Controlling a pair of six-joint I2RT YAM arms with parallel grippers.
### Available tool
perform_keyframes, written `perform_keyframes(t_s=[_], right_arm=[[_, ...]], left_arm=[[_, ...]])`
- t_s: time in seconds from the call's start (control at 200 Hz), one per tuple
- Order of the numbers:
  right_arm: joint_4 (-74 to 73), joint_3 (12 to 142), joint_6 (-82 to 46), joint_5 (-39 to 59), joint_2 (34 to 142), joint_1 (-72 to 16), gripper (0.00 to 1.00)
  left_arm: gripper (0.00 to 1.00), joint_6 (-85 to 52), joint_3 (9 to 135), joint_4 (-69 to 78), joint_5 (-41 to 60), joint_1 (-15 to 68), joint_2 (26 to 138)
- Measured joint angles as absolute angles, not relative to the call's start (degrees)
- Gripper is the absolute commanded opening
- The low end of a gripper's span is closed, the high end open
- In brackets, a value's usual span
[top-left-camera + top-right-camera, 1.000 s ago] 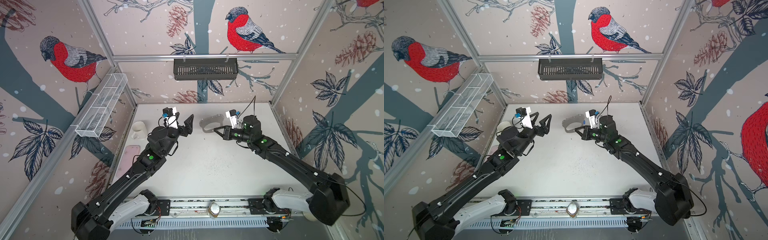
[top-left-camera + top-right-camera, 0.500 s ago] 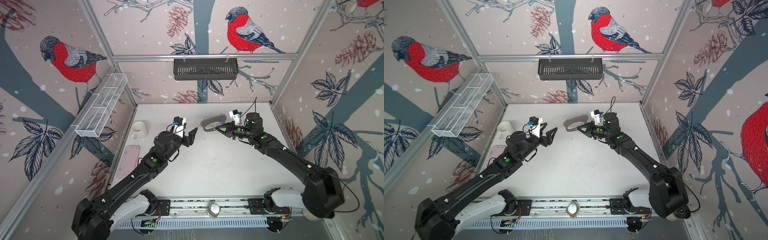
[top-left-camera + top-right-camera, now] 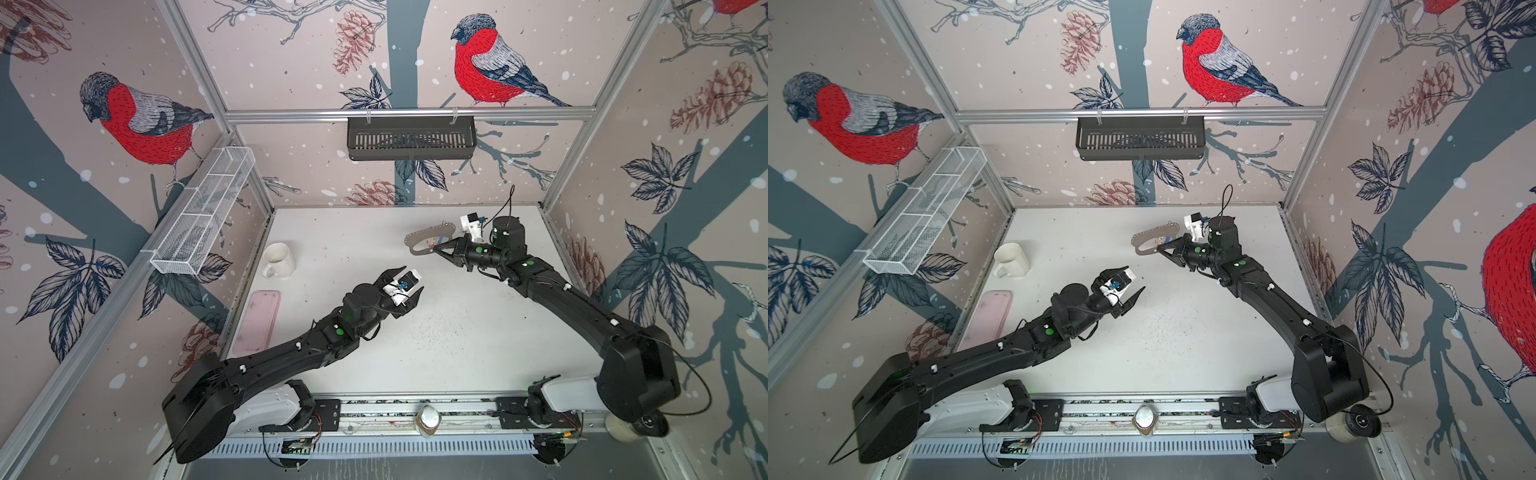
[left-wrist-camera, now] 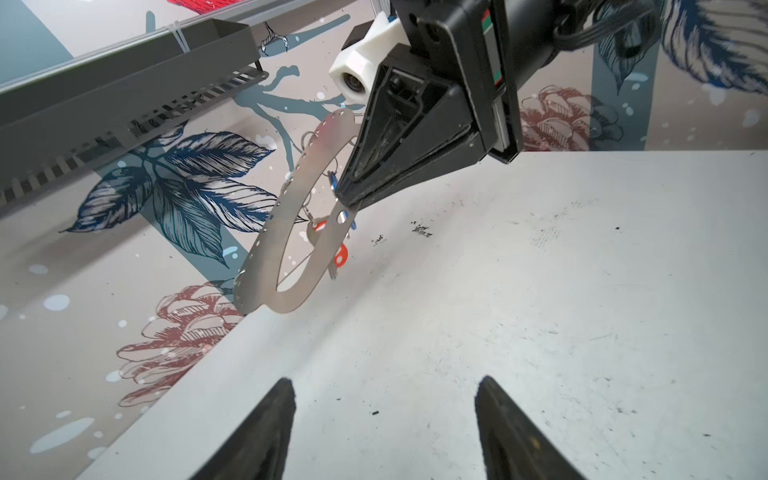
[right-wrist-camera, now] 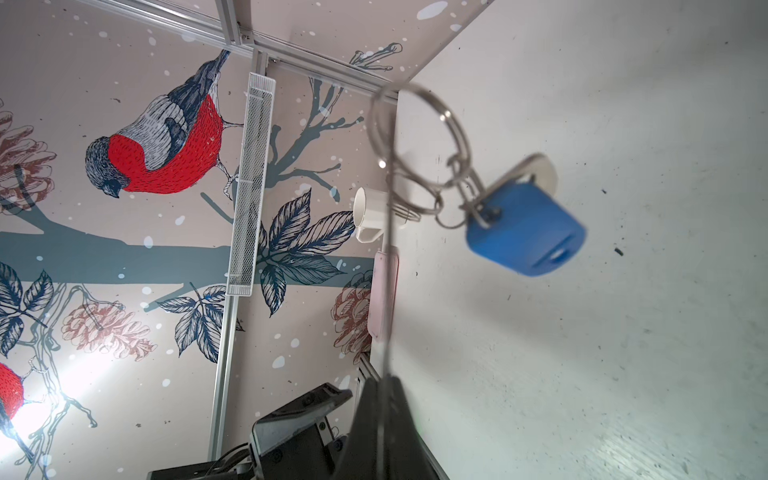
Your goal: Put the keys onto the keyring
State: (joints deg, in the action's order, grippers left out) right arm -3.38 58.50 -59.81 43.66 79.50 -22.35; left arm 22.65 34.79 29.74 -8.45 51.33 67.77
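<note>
My right gripper (image 3: pixel 436 248) (image 3: pixel 1160 248) is shut on the keyring (image 3: pixel 419 241) (image 3: pixel 1144 243), a flat grey oblong plate held in the air over the back of the table. In the left wrist view the keyring (image 4: pixel 266 257) stands tilted on edge in the right gripper (image 4: pixel 347 199). The keys (image 4: pixel 340 254) dangle beside it on wire rings, with a red and a blue tag showing. The right wrist view has the blue-tagged keys (image 5: pixel 525 230) swinging, blurred. My left gripper (image 3: pixel 411 279) (image 4: pixel 385 380) is open and empty, high over the table's middle.
A white mug (image 3: pixel 278 258) and a pink flat case (image 3: pixel 257 322) sit along the table's left side. A black slatted basket (image 3: pixel 411 137) hangs on the back wall, and a white wire basket (image 3: pixel 203 212) on the left wall.
My left arm has drawn back from the far left toward the table's middle, its jaws a little narrower. The right gripper has turned and tilted the keyring, keeping hold of it.
</note>
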Motion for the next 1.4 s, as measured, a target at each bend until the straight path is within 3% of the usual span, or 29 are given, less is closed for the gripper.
perform_keyframes(t_s=[0.205,0.575,0.926,1.401], right_arm=[[-1.72,58.61,-59.55,43.62,79.48,-22.74,0.00],[-1.65,57.80,-59.75,44.16,77.93,-23.70,0.00],[-2.00,55.83,-61.63,44.58,76.86,-24.21,0.00],[-1.45,55.53,-62.35,44.16,76.25,-24.18,0.00]], left_arm=[[0.64,31.09,38.30,34.72,-16.73,53.49,74.85],[0.42,39.57,40.97,42.78,-22.33,53.74,82.76],[0.00,47.66,40.97,48.93,-25.89,55.22,86.89],[0.00,51.96,40.01,54.98,-29.69,56.71,89.14]])
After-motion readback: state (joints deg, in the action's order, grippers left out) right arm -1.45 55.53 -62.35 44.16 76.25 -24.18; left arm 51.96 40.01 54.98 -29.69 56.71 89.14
